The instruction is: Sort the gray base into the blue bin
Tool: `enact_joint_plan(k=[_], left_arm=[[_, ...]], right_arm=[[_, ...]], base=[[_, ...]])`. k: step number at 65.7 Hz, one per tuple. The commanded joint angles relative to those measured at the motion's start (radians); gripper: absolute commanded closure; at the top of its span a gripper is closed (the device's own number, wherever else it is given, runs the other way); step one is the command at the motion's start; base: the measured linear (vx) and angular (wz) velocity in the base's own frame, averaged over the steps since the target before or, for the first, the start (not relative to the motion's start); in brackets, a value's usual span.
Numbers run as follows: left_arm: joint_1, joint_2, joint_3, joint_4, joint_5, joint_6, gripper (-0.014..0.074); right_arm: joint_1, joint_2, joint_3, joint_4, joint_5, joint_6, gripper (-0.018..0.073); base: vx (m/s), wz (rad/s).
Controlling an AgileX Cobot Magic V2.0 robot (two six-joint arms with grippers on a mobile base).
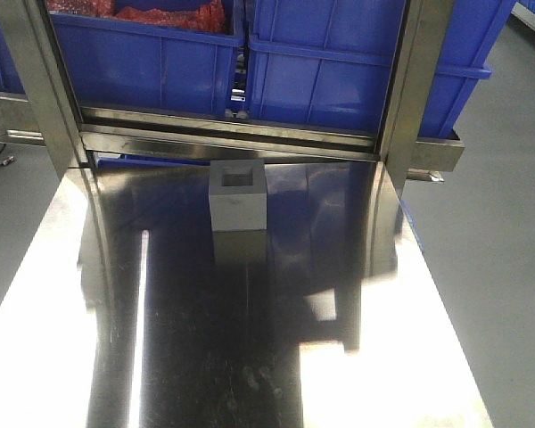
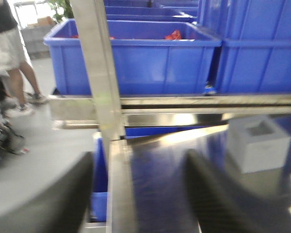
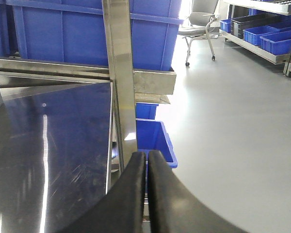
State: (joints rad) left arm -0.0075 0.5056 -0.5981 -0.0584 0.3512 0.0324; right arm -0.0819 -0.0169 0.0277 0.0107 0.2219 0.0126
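Nearest, the right fingers (image 3: 136, 194) press together on nothing, while the blurred left fingers (image 2: 218, 199) stand spread apart. Farther along the shiny desk (image 1: 71, 357), the gray base (image 1: 238, 201) stands alone, recess upward, near the far edge. Behind it on a steel rack (image 1: 232, 134), a blue bin (image 1: 152, 67) holds red material, cropped at the top. The neighbouring bin (image 1: 325, 76) hides its contents.

A polished steel desk (image 1: 205, 357) reflects bright strips of light. 2 steel posts (image 1: 36, 80) rise at its far corners, joined by a horizontal rail (image 1: 232, 134). Red material (image 1: 187, 16) shows at the front view's top edge. On the gray floor (image 3: 233, 121), a person's legs (image 2: 17, 53) stand off the desk's left side, and an office chair (image 3: 201, 22) stands well off to the right.
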Motion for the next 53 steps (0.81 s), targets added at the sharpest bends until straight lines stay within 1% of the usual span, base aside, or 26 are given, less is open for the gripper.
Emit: enact_joint_plan(k=[1, 4, 10, 21, 33, 40, 45, 53], left_arm=[[0.002, 0.006, -0.034, -0.050, -0.068, -0.022, -0.0101], [0.002, 0.006, -0.034, -0.050, -0.067, -0.022, -0.0138], [0.002, 0.006, -0.034, -0.050, -0.067, -0.022, -0.0130], [0.002, 0.006, -0.034, -0.050, -0.071, -0.022, -0.0080], [0.002, 0.008, -0.034, -0.057, -0.059, -0.019, -0.0004], [0.002, 0.039, -0.048, -0.058, -0.041, 0.010, 0.0010], [0.002, 0.095, -0.102, -0.058, -0.002, 0.031, 0.0010], [0.002, 0.241, -0.217, -0.058, 0.054, 0.146, 0.0010]], right_arm=[[-0.009, -0.002, 0.002, -0.005, -0.075, -0.013, 0.0564], [-0.009, -0.002, 0.002, -0.005, -0.075, -0.013, 0.0564], [-0.009, -0.002, 0.002, -0.005, -0.075, -0.013, 0.0564], [-0.009, -0.002, 0.002, -0.005, -0.075, -0.013, 0.0564], [-0.009, -0.002, 0.002, -0.005, -0.075, -0.013, 0.0564], [-0.009, -0.002, 0.002, -0.005, -0.075, -0.013, 0.0564], [-0.009, -0.002, 0.002, -0.005, -0.075, -0.013, 0.0564], [-0.009, -0.002, 0.002, -0.005, -0.075, -0.013, 0.0564]], base=[[0.00, 0.00], [0.00, 0.00], [0.00, 0.00], [0.00, 0.00], [0.00, 0.00], [0.00, 0.00], [0.00, 0.00], [0.00, 0.00]])
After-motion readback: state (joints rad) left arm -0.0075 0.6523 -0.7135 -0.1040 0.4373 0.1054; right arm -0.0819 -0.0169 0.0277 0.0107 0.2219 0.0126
